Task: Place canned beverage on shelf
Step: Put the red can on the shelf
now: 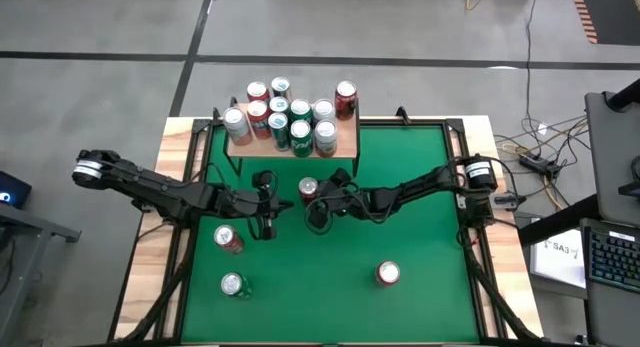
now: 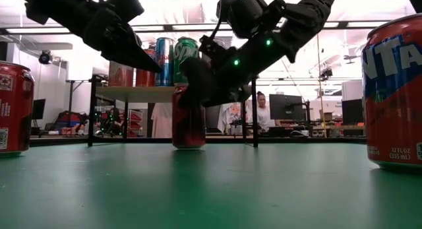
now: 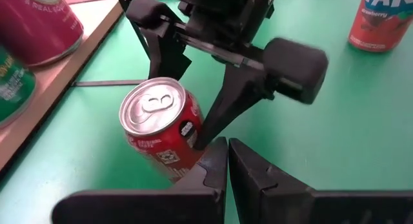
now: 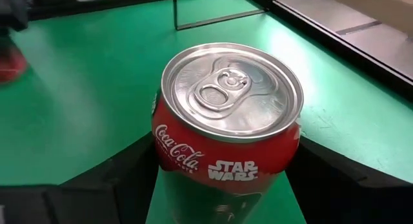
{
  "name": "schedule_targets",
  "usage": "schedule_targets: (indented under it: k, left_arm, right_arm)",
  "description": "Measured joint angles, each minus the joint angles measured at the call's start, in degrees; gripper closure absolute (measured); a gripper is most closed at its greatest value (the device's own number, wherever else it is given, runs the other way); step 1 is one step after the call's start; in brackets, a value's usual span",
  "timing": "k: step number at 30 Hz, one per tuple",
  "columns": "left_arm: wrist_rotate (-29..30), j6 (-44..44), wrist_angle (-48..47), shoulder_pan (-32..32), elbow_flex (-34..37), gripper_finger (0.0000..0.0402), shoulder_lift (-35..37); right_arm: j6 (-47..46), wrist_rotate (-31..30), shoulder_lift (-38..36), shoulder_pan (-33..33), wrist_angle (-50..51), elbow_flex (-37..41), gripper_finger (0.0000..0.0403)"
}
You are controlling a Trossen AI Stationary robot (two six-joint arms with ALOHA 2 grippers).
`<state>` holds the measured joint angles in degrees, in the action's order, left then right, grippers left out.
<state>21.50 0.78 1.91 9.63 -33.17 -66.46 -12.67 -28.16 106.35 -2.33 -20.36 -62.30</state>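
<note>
A red cola can (image 4: 226, 140) stands upright on its base on the green table (image 1: 420, 227), near the middle and just in front of the shelf (image 1: 346, 143). My right gripper (image 1: 318, 199) reaches in from the table's right and is shut on the can. My left gripper (image 3: 227, 153), shut and holding nothing, hangs above the table just left of the can (image 1: 308, 190). The shelf is a light-wood board on thin black legs at the table's far edge and bears several upright cans. My right gripper pinches the can's round side wall (image 3: 193, 135) between its two fingers, one on each side, at the can's upper half (image 2: 189, 103). The fingers come from the table's right, slanting downward. The can stays upright with its base (image 2: 189, 144) on the table.
Three more cans stand loose on the near half of the table: a red one (image 1: 228, 239) and a green one (image 1: 234, 284) at the left, an orange-red one (image 1: 388, 274) at the right. The shelf's black legs (image 2: 91, 110) rise just behind the held can.
</note>
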Motion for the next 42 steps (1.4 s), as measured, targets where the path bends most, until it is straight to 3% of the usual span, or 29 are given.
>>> schedule_targets:
  k: [11, 17, 22, 27, 33, 42]
  left_arm:
    - [0.00, -3.06, -0.45, 0.04, -0.07, 0.0402, 3.84]
    - [0.04, -5.50, -0.36, 0.04, -0.31, 0.0402, 4.87]
    - [0.33, -6.83, -0.28, 0.04, -0.55, 0.0402, 5.41]
    - [0.42, -8.37, -0.35, 0.07, -2.01, 0.0402, 7.28]
    - [0.44, -10.85, -1.10, 0.07, -2.80, 0.0402, 12.68]
    - [1.75, -15.04, -0.28, 0.07, -2.80, 0.0402, 23.92]
  right_arm:
    - [0.52, 4.07, -15.29, -2.34, 6.34, -0.04, 0.0124]
    - [-1.51, 0.20, -25.28, -3.62, 12.42, -0.15, 0.0124]
    - [-4.03, -8.00, -31.60, -3.55, 19.58, -0.15, 0.0124]
    - [-3.97, -15.99, -35.14, -3.19, 22.18, -0.13, 0.0124]
    - [-3.16, -20.85, -37.29, -1.10, 23.60, -0.20, 0.0124]
    - [-3.06, -20.82, -36.93, 7.82, 23.20, -0.17, 0.0124]
